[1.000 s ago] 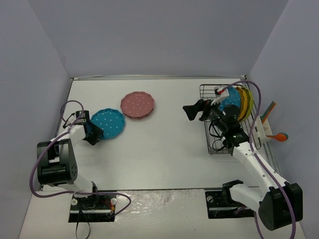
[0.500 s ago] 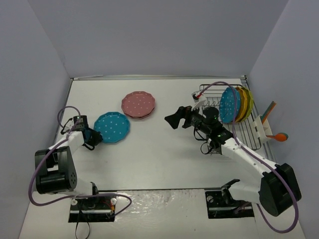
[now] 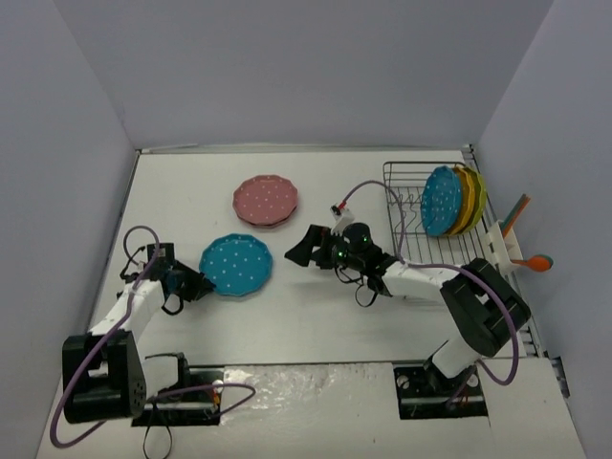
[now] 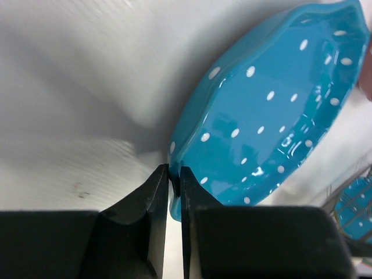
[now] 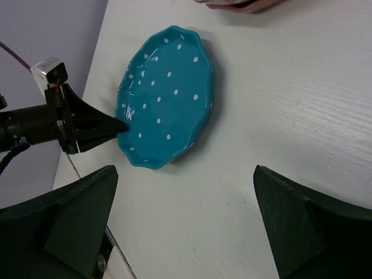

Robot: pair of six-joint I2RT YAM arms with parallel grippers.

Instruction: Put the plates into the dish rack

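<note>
A blue polka-dot plate (image 3: 236,265) sits left of the table's middle, its left side tipped up off the white table (image 3: 316,316). My left gripper (image 3: 202,285) is shut on that plate's left rim; in the left wrist view the black jaws (image 4: 174,181) pinch the scalloped edge of the blue plate (image 4: 273,110). My right gripper (image 3: 298,247) is open just right of the plate, with nothing between its fingers. In the right wrist view the blue plate (image 5: 165,99) lies ahead of the right gripper (image 5: 186,224). Pink plates (image 3: 265,201) are stacked farther back. The dish rack (image 3: 411,251) holds a blue plate (image 3: 440,201), an orange-yellow plate (image 3: 466,199) and a yellow-green plate (image 3: 478,196) upright.
A holder on the rack's right side carries an orange spoon (image 3: 534,262) and other utensils (image 3: 514,215). Grey walls close in the table at left, back and right. The right arm stretches low across the table from the rack side.
My left gripper has shut on the blue plate's rim and pulled it nearer and to the right. The right arm has swung left from the rack to beside that plate.
</note>
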